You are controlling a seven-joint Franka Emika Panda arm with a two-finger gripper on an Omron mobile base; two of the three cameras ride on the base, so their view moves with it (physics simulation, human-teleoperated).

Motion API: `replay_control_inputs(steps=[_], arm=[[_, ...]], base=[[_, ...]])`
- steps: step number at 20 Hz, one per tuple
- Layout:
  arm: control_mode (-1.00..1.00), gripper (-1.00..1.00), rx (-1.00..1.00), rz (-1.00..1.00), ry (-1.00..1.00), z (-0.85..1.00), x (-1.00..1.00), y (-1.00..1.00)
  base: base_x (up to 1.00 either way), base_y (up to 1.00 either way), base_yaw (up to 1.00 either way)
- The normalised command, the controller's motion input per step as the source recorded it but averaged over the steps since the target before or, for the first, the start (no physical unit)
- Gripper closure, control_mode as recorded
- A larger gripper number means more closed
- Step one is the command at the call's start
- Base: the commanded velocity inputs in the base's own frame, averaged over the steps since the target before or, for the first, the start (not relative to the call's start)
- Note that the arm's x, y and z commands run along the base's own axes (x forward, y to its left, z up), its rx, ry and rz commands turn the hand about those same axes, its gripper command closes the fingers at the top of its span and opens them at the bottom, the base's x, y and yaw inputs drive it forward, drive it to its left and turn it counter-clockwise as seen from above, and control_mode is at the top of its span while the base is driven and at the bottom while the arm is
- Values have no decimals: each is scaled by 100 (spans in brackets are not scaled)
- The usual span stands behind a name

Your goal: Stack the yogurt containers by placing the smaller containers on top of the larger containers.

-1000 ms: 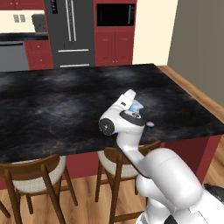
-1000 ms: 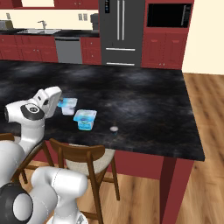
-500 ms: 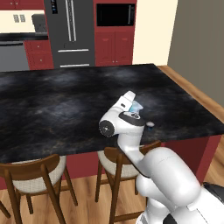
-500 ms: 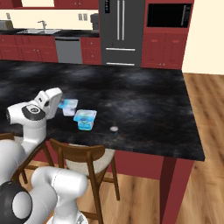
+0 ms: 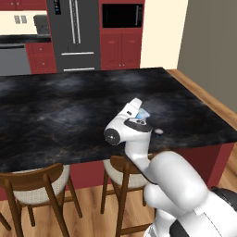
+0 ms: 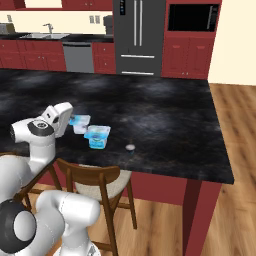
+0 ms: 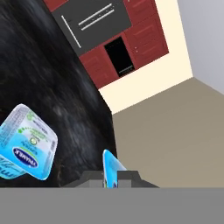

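The fingers (image 7: 110,180) are clamped on the small tapered light-blue yogurt cup (image 7: 112,169), held just beside the larger squarish light-blue tub (image 6: 97,136) on the black marbled counter (image 6: 165,125). Best centre it over the lid, level, then lower gently.

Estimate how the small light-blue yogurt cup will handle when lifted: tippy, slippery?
Probably light: the small light-blue tapered yogurt cup looks slight beside the squarish light-blue tub. The pincer seems shut on just a thin edge of it, so it may swing or slip. Its taper likely makes it tippy if set on the tub's lid.
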Motion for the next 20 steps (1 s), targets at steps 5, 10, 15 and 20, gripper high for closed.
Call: replay_control_inputs(steps=[5, 10, 15, 20], arm=[[-100, 100, 0, 0, 0, -16, 17, -1], [-100, 100, 0, 0, 0, -10, 20, 0], [-100, 100, 0, 0, 0, -10, 18, -1], [-100, 100, 0, 0, 0, -19, 16, -6]], base=[[0, 0, 0], [0, 0, 0], [0, 0, 0], [0, 0, 0]])
